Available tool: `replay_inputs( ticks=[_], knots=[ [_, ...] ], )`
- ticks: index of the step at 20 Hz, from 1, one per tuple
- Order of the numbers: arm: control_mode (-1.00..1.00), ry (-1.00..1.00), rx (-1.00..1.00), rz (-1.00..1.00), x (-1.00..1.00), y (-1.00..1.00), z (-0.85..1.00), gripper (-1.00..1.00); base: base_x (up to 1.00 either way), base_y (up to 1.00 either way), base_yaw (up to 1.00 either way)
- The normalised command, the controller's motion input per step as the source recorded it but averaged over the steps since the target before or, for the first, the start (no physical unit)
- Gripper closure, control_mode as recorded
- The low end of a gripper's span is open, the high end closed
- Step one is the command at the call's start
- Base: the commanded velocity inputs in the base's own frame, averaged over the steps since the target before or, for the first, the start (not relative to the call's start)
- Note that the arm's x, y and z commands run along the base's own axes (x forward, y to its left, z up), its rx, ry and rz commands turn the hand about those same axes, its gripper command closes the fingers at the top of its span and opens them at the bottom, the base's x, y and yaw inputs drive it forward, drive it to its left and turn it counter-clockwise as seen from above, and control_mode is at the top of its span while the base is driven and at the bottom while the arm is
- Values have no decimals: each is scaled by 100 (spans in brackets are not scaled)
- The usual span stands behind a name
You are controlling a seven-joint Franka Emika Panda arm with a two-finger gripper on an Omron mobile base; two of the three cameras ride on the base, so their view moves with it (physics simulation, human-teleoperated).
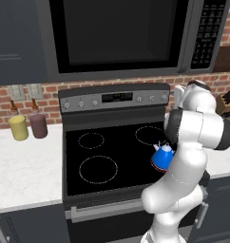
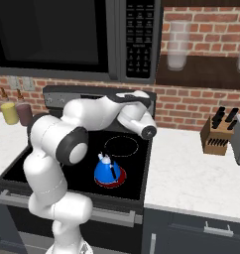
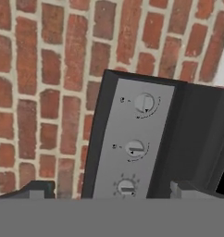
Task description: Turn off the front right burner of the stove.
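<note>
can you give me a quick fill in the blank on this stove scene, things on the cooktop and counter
1. The kettle standing on the front right burner is coloured ____.
2. The burner's rim under the kettle glows ____.
3. On the counter left of the stove, a yellow bottle stands beside a ____ one.
4. The knife block stands on the counter to the stove's ____.

Missing words: blue; red; maroon; right

Red brick wall [image 2: 191, 106] behind, dark microwave [image 1: 121, 35] at top, white counter [image 1: 22, 166] lower left, knife block [image 2: 218, 134] at right.
</note>
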Motion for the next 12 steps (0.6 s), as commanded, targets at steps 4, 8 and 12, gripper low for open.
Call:
replay_inputs(
  ticks=[4,8,12],
  knots=[
    [-100,0,0,0,14,0,-4,-100,0,0,0],
    [-100,0,0,0,15,0,-9,-100,0,0,0],
    [-100,0,0,0,17,-1,-9,-100,0,0,0]
  ],
)
